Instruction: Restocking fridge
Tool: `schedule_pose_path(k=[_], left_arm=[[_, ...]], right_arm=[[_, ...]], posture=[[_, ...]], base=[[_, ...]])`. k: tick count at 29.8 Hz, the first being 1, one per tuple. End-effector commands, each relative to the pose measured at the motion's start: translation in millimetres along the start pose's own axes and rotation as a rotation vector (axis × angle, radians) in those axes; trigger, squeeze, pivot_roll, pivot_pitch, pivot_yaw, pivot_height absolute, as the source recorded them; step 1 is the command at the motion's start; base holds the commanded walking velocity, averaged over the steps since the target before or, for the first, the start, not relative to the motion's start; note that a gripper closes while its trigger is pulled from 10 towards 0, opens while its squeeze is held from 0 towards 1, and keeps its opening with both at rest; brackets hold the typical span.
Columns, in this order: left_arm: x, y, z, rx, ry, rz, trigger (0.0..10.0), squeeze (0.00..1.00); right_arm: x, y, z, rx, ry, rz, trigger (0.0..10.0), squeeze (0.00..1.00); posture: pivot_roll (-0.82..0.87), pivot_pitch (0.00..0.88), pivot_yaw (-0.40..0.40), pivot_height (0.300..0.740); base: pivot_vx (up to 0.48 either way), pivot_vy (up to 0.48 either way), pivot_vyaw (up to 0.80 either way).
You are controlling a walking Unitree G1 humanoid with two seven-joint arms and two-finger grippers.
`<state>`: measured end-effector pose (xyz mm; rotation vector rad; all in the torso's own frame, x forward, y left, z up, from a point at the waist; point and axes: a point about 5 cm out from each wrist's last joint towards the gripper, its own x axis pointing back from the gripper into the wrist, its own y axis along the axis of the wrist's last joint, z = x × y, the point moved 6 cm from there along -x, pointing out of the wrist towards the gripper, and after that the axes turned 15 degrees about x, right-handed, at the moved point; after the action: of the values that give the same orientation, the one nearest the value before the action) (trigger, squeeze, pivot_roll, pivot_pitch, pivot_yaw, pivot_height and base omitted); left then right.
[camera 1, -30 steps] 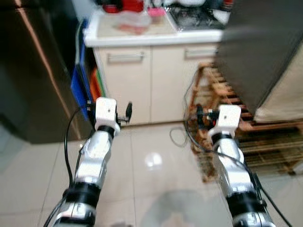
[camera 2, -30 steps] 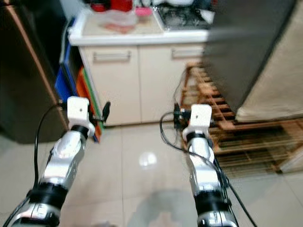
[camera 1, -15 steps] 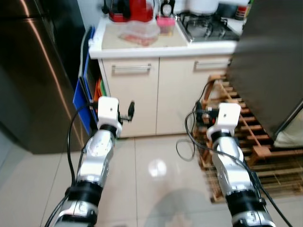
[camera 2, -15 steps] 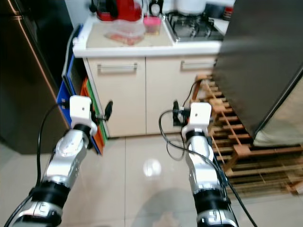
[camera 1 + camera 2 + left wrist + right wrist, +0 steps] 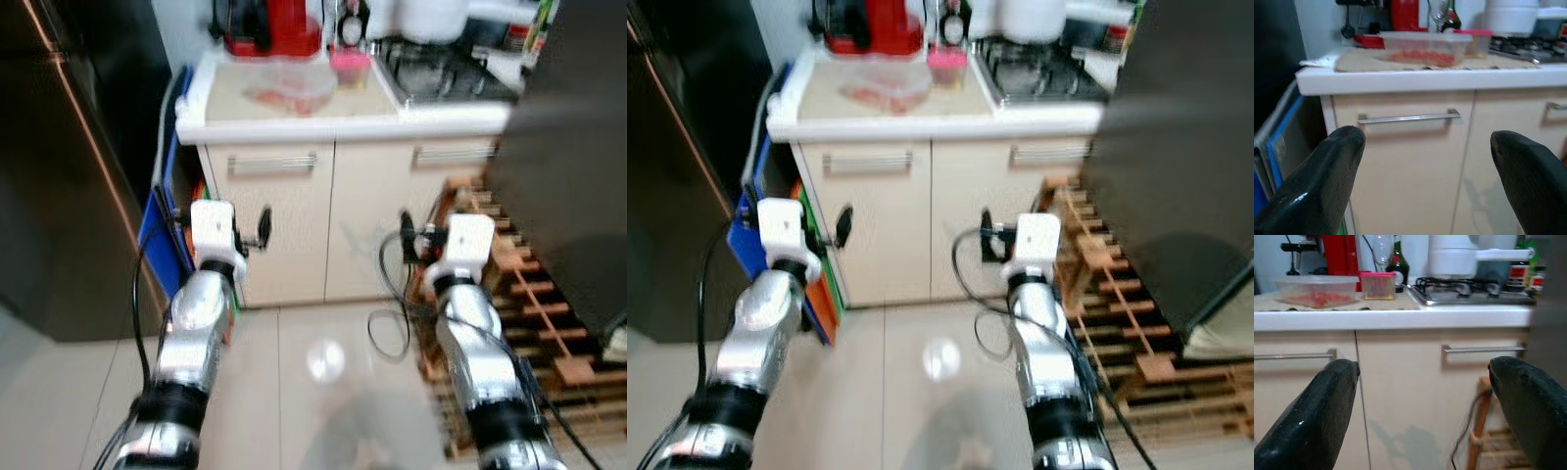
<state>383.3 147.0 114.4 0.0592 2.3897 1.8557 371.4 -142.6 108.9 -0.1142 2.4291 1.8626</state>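
Compared with a second ago, the head views sit closer to the cream cabinet (image 5: pixel 294 220), with the left claw (image 5: pixel 263 227) and right claw (image 5: pixel 406 235) raised before its doors and the dark fridge (image 5: pixel 59 166) at the robot's left. Left wrist view: fingers (image 5: pixel 1317 188) spread wide, empty, facing the cabinet door below the counter. Right wrist view: fingers (image 5: pixel 1317 411) likewise spread, empty, below the stove (image 5: pixel 1469 289).
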Motion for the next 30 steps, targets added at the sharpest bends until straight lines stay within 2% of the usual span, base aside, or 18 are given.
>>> schedule_pose_path(k=[1, 6, 9, 12, 14, 19, 22, 27, 30], left_arm=[[-1.0, 7.2, 9.0, -0.004, 0.023, -0.019, 10.0, 0.0], [0.5, 8.5, 6.7, -0.019, 0.012, -0.025, 10.0, 0.0], [6.1, -3.0, 13.8, -0.01, 0.042, 0.0, 10.0, 0.0], [6.8, -0.2, 6.8, 0.002, 0.033, -0.005, 10.0, 0.0], [4.0, 3.2, -3.3, -0.007, -0.008, -0.015, 10.0, 0.0], [-2.5, 6.7, -3.5, 0.019, 0.016, -0.024, 10.0, 0.0], [-2.7, 16.2, -10.9, 0.002, -0.015, -0.05, 10.0, 0.0], [-4.5, 22.3, -10.3, -0.001, -0.014, -0.062, 10.0, 0.0], [-5.7, 30.9, -12.8, -0.019, -0.033, -0.085, 10.0, 0.0]], right_arm=[[-2.7, 8.2, 9.9, -0.018, 0.023, -0.028, 10.0, 0.17], [-2.7, 7.8, 12.5, -0.017, 0.034, -0.03, 10.0, 0.17], [0.0, -4.6, 11.8, -0.022, 0.023, 0.007, 10.0, 0.17], [0.5, 1.6, 8.9, -0.029, 0.016, 0.0, 10.0, 0.17], [-1.3, 7.7, 10.8, -0.022, 0.038, -0.02, 10.0, 0.17], [-7.8, 5.1, 2.7, -0.015, 0.011, -0.009, 10.0, 0.18], [-10.4, 14.2, 1.9, -0.014, 0.008, -0.031, 10.0, 0.18], [-12.0, 23.9, 3.4, -0.015, 0.013, -0.061, 10.0, 0.18], [-16.1, 41.2, -0.8, -0.035, -0.02, -0.104, 10.0, 0.17]], posture=[[-0.04, 0.0, 0.01, 0.74], [-0.03, 0.0, 0.006, 0.74], [-0.03, 0.004, -0.002, 0.74], [-0.04, 0.009, -0.008, 0.74], [-0.04, 0.023, -0.017, 0.74], [-0.04, 0.051, -0.016, 0.74], [-0.03, 0.048, -0.011, 0.74], [-0.02, 0.038, -0.001, 0.74], [-0.01, 0.033, 0.004, 0.74]], base=[[0.45, 0.0, 0.0], [0.451, 0.0, 0.0], [0.45, 0.0, 0.0], [0.45, 0.0, 0.0], [0.452, 0.0, 0.0], [0.45, 0.0, 0.0], [0.45, 0.0, 0.0], [0.452, 0.0, 0.0], [0.419, 0.104, 0.0]])
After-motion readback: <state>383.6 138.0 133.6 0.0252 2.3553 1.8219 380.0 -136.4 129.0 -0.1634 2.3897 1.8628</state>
